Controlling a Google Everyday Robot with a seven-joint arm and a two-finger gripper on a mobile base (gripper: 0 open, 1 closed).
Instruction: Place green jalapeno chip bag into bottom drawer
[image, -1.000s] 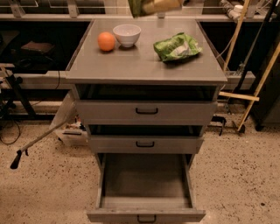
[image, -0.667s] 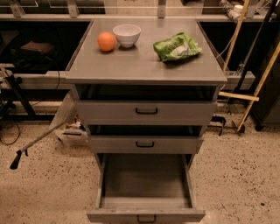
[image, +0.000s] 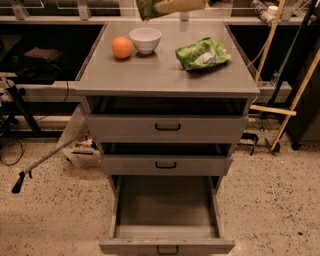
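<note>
While the drawer (image: 166, 207) sits open, the bag (image: 148, 7) hangs over the cabinet's (image: 165, 75) back edge. We can see part of the gripper beside it, holding it. Dropping it in is left.

Green jalapeno chip bag (image: 145, 8) and gripper (image: 179, 6), absent a moment ago, reappear at the top edge, bag beside gripper.

At twelve o'clock, the top edge is cropping the green jalapeno chip bag (image: 146, 8) and the gripper (image: 180, 6) alongside.
</note>
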